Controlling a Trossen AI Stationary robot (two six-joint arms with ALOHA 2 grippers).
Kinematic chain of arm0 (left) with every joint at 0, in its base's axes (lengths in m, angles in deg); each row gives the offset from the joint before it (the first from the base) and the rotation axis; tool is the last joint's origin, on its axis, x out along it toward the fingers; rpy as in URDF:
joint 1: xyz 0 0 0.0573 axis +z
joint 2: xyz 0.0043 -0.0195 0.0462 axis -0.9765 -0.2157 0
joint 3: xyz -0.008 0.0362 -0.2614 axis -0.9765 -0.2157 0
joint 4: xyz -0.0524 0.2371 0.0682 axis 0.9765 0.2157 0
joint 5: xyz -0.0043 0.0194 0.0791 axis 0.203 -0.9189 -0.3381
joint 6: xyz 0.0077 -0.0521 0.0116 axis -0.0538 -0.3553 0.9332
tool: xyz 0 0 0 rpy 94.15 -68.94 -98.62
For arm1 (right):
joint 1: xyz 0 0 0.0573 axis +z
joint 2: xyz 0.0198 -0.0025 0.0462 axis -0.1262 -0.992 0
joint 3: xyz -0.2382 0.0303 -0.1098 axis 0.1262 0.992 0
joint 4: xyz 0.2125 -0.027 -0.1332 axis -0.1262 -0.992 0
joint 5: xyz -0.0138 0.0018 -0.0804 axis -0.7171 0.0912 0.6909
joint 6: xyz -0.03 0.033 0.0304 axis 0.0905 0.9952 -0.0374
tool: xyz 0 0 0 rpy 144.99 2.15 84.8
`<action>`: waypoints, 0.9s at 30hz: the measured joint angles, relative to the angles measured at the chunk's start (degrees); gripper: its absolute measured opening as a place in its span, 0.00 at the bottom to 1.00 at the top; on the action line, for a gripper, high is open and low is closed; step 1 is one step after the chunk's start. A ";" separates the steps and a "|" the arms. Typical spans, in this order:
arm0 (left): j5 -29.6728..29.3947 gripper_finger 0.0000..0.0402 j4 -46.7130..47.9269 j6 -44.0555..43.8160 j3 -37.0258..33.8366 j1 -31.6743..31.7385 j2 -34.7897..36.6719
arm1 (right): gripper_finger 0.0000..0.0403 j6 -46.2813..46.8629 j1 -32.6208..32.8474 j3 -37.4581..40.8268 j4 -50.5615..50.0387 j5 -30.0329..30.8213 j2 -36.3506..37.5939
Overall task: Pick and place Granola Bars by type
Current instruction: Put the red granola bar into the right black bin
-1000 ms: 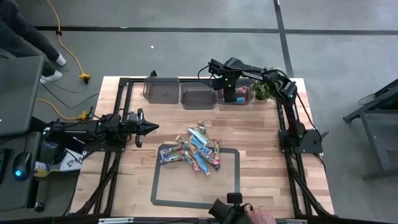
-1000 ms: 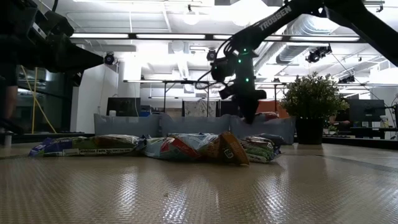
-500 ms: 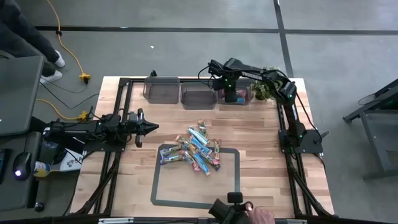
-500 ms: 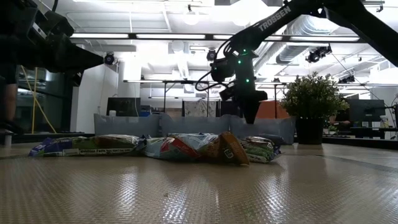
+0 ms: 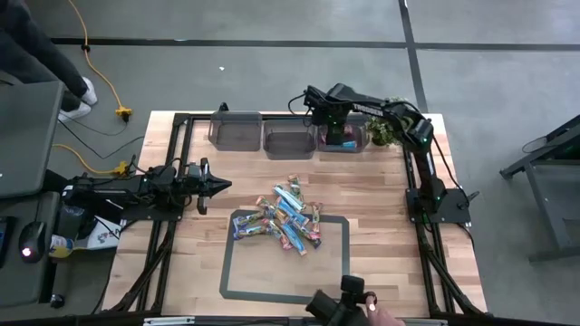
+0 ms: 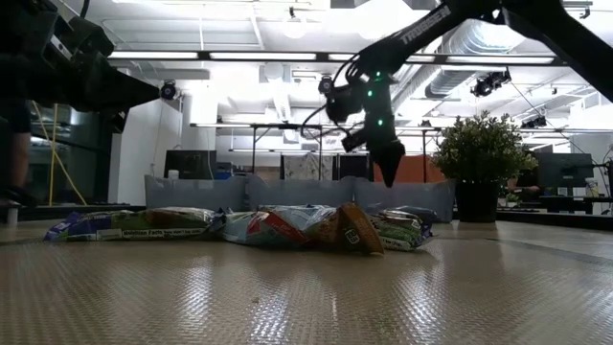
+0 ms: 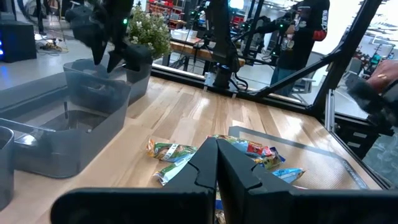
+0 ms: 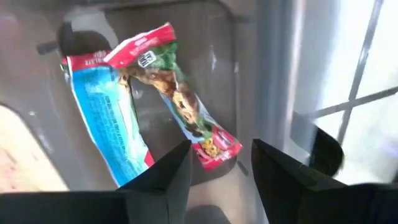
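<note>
Three clear grey bins stand in a row at the far edge of the wooden table. The right-most bin holds two granola bars: a red-green bar and a blue bar lying side by side. The right gripper hangs over this bin with jaws apart and nothing between them. The other two bins look empty from above, but their clear walls make this hard to tell. The pile of granola bars lies at the table's middle, partly on a taped rectangle. The left gripper waits at the left side, jaws closed together. A potted plant stands just right of the bins.
</note>
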 joint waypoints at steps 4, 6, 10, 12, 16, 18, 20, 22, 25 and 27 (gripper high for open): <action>-0.13 0.00 0.00 0.00 -0.02 0.01 -0.02 | 0.38 1.49 -0.21 -0.11 0.38 -0.60 3.06; -0.13 0.00 0.00 0.00 0.00 0.01 0.00 | 0.38 2.43 0.08 -0.11 0.91 -1.38 4.72; -0.13 0.00 0.00 0.00 -0.01 0.00 0.00 | 0.38 8.09 0.28 -0.11 2.21 -5.17 8.58; -0.12 0.00 0.00 0.00 0.00 -0.01 -0.01 | 0.38 13.11 0.26 -0.11 3.01 -8.40 10.34; -0.11 0.00 0.00 0.00 0.00 -0.01 0.00 | 0.38 22.20 0.27 -0.11 3.77 -16.16 13.56; -0.11 0.00 0.00 0.00 0.00 -0.01 0.00 | 0.38 25.29 0.37 -0.13 3.89 -20.75 14.92; -0.11 0.00 0.00 0.00 0.00 0.00 0.00 | 0.38 27.51 0.57 -0.12 3.91 -25.66 16.13; -0.09 0.00 0.00 0.00 0.00 0.01 0.00 | 0.38 29.40 0.95 -0.12 4.22 -30.48 17.25; -0.09 0.00 0.00 0.00 0.00 0.01 0.00 | 0.38 30.89 1.80 -0.13 4.66 -36.55 18.67; -0.09 0.00 0.00 0.00 0.00 0.01 0.00 | 0.38 30.91 2.73 -0.12 5.00 -39.73 19.24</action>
